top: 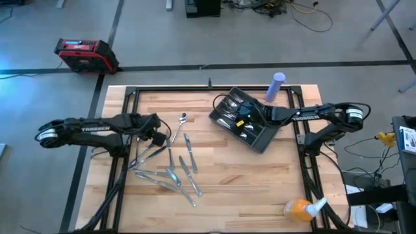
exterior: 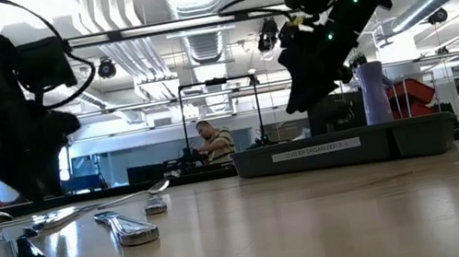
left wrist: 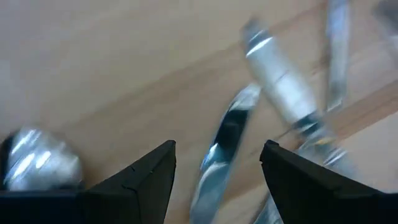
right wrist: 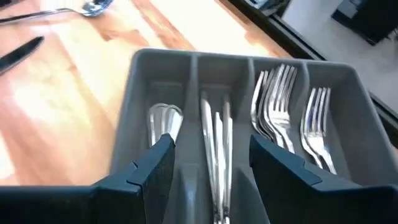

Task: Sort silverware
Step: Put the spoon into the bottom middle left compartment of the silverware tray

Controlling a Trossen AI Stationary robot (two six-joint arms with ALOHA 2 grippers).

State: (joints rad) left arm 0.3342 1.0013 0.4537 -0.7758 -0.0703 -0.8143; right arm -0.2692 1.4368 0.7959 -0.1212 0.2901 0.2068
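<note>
Overhead, pale wooden counter [top: 247, 175] with plank seams, framed by dark rails. Loose silverware [top: 170, 168] scattered left of centre: slim, shiny knives, forks and one spoon, overlapping in a rough fan. Left claw [left wrist: 217, 163] low over that pile, fingers parted, nothing gripped; between them a glossy curved handle, probably a knife, though blurred. Dark grey compartmented tray [top: 265, 138] sitting askew at upper right of centre, close to the counter's far edge. Inside, per the right wrist view, sorted pieces [right wrist: 277, 106] lying lengthwise: forks in two slots, long handles in the middle, rounded ends in another. Right claw [right wrist: 211, 163] hanging above the tray, open and empty. Broad bare wood along the bottom and centre of the frame.
</note>
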